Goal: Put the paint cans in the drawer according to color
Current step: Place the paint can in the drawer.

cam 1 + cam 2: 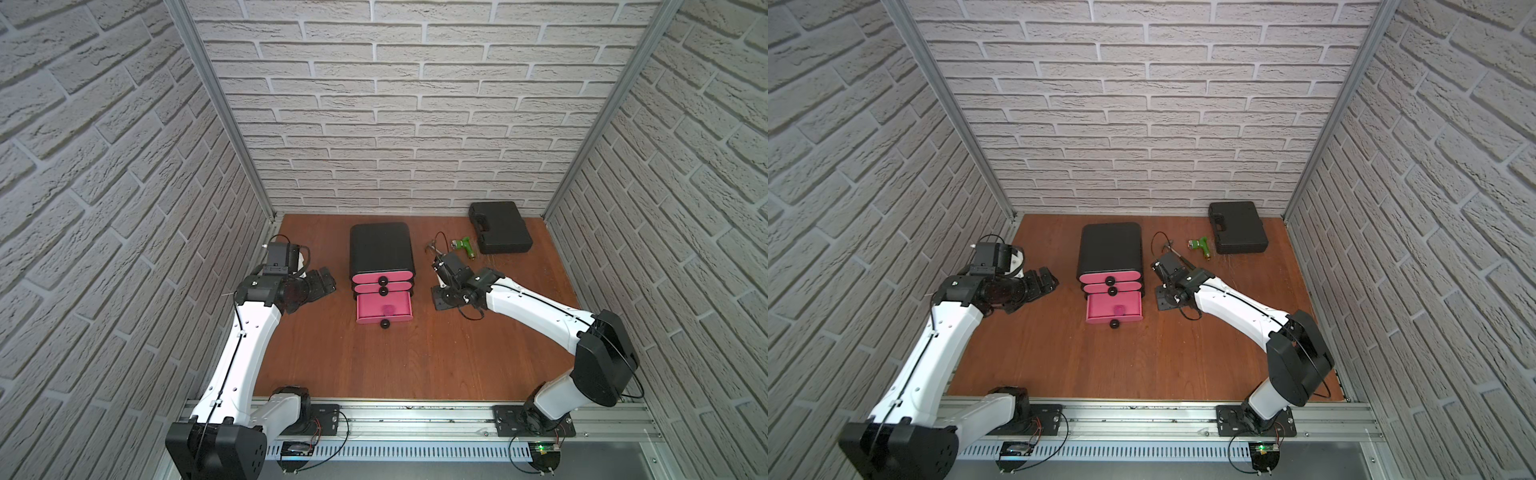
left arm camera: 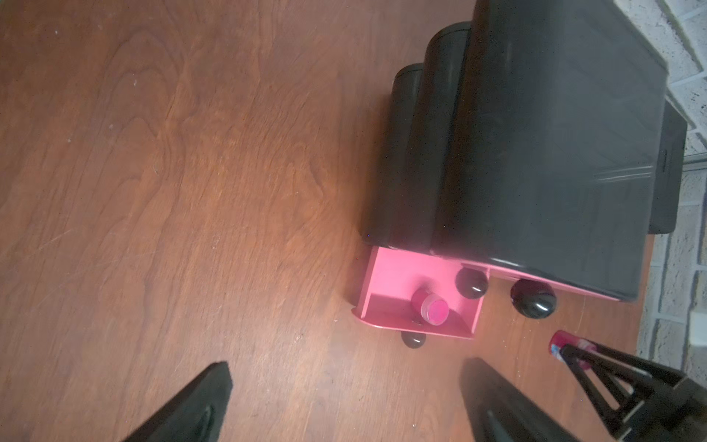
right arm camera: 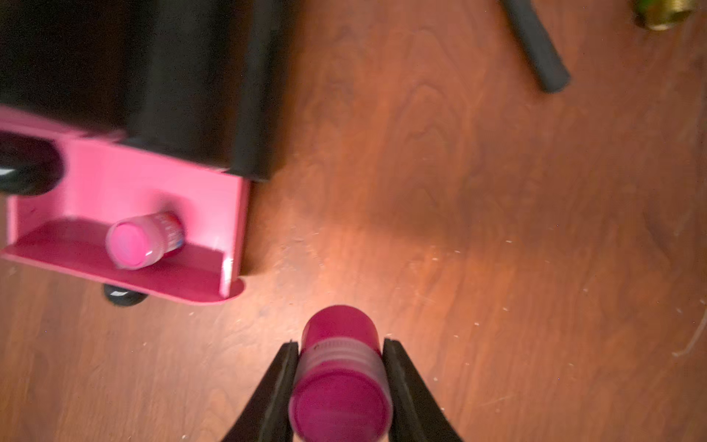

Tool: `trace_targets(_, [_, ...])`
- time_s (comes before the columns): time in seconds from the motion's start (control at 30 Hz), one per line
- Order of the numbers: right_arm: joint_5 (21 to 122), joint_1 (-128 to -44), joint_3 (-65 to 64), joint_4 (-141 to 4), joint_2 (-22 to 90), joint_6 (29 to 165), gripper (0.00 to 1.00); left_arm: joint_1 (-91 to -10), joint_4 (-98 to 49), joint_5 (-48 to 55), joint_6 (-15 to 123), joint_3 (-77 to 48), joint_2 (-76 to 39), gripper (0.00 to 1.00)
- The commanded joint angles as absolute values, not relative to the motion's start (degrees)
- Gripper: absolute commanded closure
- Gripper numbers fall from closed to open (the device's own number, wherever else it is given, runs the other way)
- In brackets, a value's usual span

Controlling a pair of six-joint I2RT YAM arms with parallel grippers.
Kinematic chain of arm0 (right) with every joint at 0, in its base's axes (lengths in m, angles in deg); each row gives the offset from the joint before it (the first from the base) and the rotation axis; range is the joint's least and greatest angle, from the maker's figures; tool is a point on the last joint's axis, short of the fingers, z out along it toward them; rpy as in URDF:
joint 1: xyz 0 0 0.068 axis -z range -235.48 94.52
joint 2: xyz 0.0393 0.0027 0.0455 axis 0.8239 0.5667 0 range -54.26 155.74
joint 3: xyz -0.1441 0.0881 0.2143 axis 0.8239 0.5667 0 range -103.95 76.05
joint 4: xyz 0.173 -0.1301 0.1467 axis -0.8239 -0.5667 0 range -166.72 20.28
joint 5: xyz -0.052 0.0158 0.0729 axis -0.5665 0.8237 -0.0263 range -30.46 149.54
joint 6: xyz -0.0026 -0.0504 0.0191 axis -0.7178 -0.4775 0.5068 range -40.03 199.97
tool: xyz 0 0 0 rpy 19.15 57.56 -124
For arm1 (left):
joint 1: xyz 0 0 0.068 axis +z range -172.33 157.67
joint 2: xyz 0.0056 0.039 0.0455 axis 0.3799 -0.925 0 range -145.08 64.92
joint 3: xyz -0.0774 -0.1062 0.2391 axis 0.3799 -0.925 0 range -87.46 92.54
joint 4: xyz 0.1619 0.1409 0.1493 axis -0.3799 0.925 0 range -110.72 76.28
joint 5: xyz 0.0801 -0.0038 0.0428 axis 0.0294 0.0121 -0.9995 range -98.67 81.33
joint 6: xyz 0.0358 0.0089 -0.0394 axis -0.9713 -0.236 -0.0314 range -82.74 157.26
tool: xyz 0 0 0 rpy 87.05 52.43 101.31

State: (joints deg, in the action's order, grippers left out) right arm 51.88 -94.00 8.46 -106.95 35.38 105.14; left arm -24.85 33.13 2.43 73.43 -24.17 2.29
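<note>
Between the black jaws of the right gripper [image 3: 340,346] sits a magenta paint can [image 3: 338,398]. Beyond the jaws, a lighter pink can [image 3: 143,240] lies in the bright pink drawer [image 3: 114,180] of a black chest [image 3: 172,76] with glossy black knobs [image 3: 122,296]. The table [image 3: 459,229] is reddish-brown wood grain.

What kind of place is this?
Probably a lab test booth rather than a real room: brick-pattern walls close in a small wooden tabletop, and two robot arms are bolted to a metal rail.
</note>
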Motion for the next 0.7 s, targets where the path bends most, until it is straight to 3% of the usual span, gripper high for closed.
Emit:
trace_targets(0.0, [51.86, -98.16, 7.09, -103.59, 34.37, 99.57, 0.74, -23.41, 33.55, 4.99, 75.04, -26.08, 2.99, 0.01])
trace_targets(0.33, [58.91, -106.00, -1.41, -101.24, 42.72, 86.77, 0.74, -22.09, 35.99, 5.92, 79.13, -28.76, 3.57, 0.02])
trace_targets(0.67, [59.63, -107.97, -10.55, -100.03, 52.66, 78.93, 0.74, -18.87, 39.29, 7.29, 82.80, -30.88, 4.72, 0.02])
